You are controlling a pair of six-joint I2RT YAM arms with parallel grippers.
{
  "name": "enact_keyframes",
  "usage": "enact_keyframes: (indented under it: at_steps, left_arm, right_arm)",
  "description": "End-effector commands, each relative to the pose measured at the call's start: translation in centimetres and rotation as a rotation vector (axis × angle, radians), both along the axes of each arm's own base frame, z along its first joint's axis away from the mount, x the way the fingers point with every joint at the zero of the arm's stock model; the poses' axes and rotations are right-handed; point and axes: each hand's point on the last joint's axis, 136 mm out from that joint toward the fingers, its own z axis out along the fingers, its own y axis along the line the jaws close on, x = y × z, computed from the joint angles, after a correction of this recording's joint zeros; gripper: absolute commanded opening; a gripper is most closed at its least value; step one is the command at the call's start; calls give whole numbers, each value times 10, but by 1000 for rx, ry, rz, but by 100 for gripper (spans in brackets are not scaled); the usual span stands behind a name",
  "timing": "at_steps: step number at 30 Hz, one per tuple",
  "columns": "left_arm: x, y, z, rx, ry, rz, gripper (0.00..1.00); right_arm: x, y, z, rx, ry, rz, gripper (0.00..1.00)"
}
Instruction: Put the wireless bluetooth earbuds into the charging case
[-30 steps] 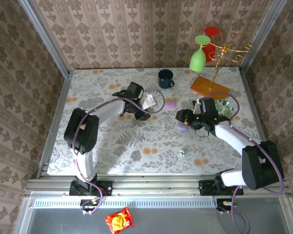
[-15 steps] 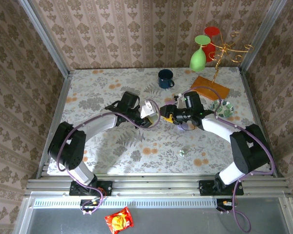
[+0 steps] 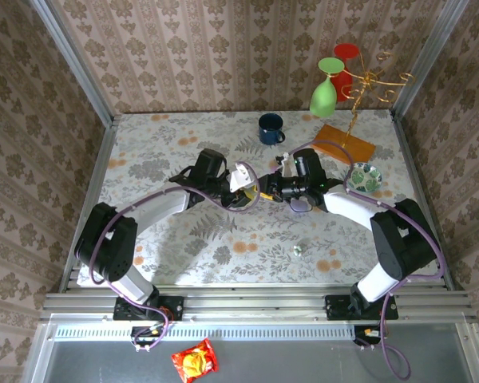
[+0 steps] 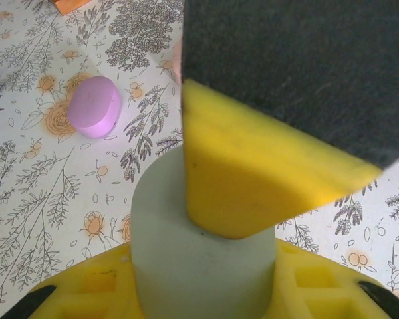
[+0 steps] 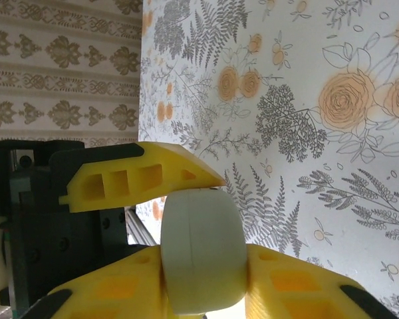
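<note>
A pale green charging case (image 4: 203, 252) hangs above the table's middle, held from both sides. My left gripper (image 3: 253, 194) is shut on it, its yellow fingers (image 4: 86, 289) flanking the case's lower part. My right gripper (image 3: 265, 191) faces it from the right, shut on the same case (image 5: 203, 249), which fills the gap between its fingers (image 5: 306, 286). The left gripper's finger (image 5: 139, 179) presses on the case's top edge in the right wrist view. One tiny greenish earbud (image 3: 297, 250) lies on the floral tablecloth nearer the front.
A purple egg-shaped case (image 3: 301, 205) lies just under the right arm, also visible as a purple case (image 4: 94, 106). Behind are a dark mug (image 3: 270, 128), an orange board (image 3: 342, 142), a small bowl (image 3: 364, 177) and a gold rack with hanging glasses (image 3: 335, 80).
My right arm swung left, away from the purple case, met the left gripper at the centre, and its jaws closed onto the pale case. The left arm shifted slightly toward the middle.
</note>
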Motion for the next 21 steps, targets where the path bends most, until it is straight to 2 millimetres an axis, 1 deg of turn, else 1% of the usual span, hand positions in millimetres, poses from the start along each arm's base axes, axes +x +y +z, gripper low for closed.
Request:
enact_keyframes:
  at_steps: [1,2,3,6,9,10,11,12,14,17,21]
  left_arm:
    - [-11,-5,16,-60,-13,-35,32]
    - [-11,-5,16,-63,-15,-35,34]
    - [-11,-5,17,-69,-19,-31,39]
    - [-6,-1,21,-104,-35,0,61]
    - [-1,4,36,-226,-49,40,77]
    - [0,6,42,-274,-55,47,82]
    - [3,8,53,-335,-74,66,85]
    - [-1,9,63,-398,-82,52,86]
    - [-1,13,77,-478,-117,62,86]
    - [-7,18,99,-589,-196,43,88]
    - [-8,34,126,-754,-306,49,88]
  right_arm:
    - [3,3,5,17,-18,10,25]
    - [3,3,6,17,-19,10,23]
    - [4,2,8,19,-22,7,22]
    - [5,0,15,37,-32,-3,22]
    - [6,-3,29,86,-48,-15,22]
    - [6,-2,34,107,-50,-13,22]
    - [6,-1,41,134,-57,-9,22]
    - [5,-1,48,163,-60,-6,22]
    - [4,-1,61,217,-75,-2,22]
    - [1,1,82,300,-91,5,21]
    - [2,2,103,410,-74,-3,18]
